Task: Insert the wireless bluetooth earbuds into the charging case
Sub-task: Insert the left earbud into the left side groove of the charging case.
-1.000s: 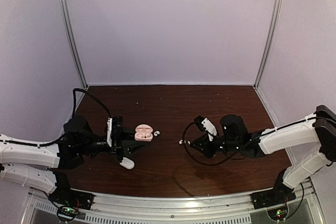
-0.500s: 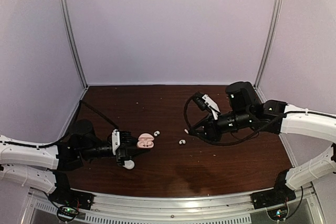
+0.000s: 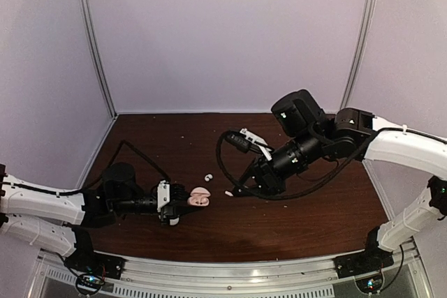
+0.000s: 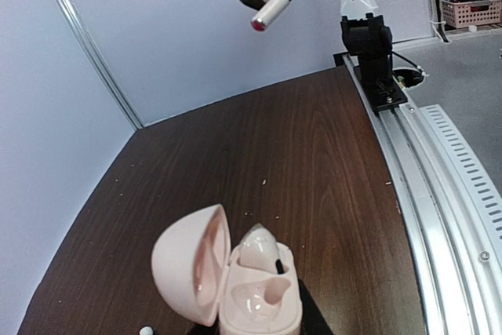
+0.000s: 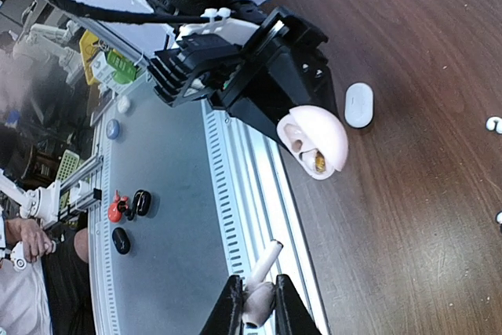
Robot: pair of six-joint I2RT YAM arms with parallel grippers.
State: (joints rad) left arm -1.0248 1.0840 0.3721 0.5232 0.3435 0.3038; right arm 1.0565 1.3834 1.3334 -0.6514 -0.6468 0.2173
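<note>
left tool (image 3: pixel 187 200): one, well above the near-left part of the desk (image 3: pixel 307 221), clamped on the base of the charging case (image 3: pixel 201 197)
charging case: one, pink, lid swung open to one side, carried in the left tool well above the wood
right tool (image 5: pixel 257 307): one, raised above the middle of the desk, right of the charging case and apart from it, fingers pinching the held earbud (image 5: pixel 265 260)
held earbud: one, white, its stem poking out past the fingertips; the left wrist view shows a reddish tip on the stem
loose earbuds (image 3: pixel 207 176): two tiny white pieces lying on the desk, one just beyond the charging case, the other to its right, touching neither tool
white oval case (image 5: pixel 358 105): one, flat on the desk just beside the left tool
earbuds counted: at least three
cases counted: two
hard to make out: a pale rounded shape and a gold glint sit inside the open charging case; whether either is an earbud cannot be told
cut off: the two loose earbuds (image 5: pixel 494 123) at the right edge of the right wrist view
hidden: from above, the white oval case shows only partly under the left tool, and the held earbud is a mere white speck
</note>
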